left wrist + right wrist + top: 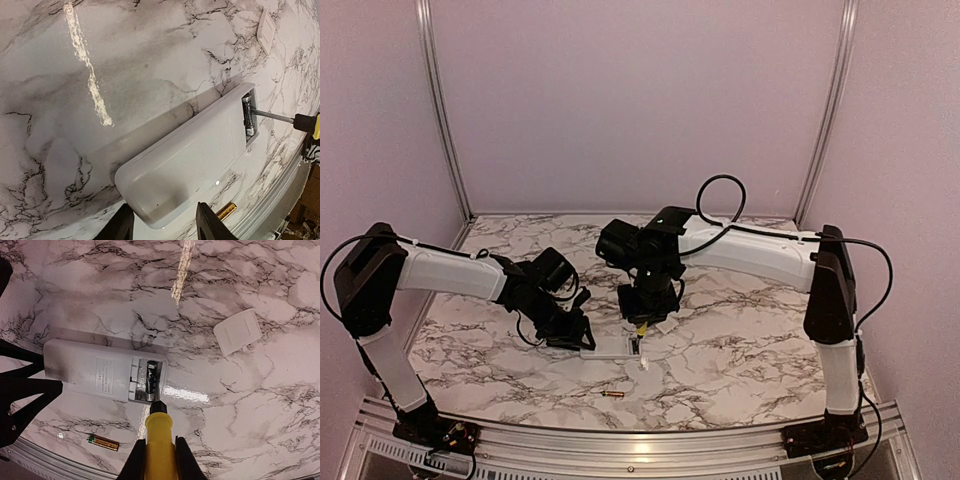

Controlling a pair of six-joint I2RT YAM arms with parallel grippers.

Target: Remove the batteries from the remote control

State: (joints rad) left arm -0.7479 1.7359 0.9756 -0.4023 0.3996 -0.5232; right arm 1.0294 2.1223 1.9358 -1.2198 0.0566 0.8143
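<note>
The left tool (167, 222) stood part open at the near end of the remote control (185, 160), which lay flat on the worktop (250, 405). The right tool (159, 460) gripped a yellow-handled screwdriver (160, 432), whose tip sat just ahead against the dark battery (151, 382) in the recess. The coppery battery (104, 442) lay loose beside the left tool.

Seen from above, the remote control (608, 351) lies partly hidden beneath the left gripper (582, 343) and right gripper (640, 335). At the left wrist, 1 finger (212, 222) covers half the loose gold battery (226, 210), and the screwdriver (306, 121) runs off-frame at right. The remote's label print (105, 376) is unreadably small.
</note>
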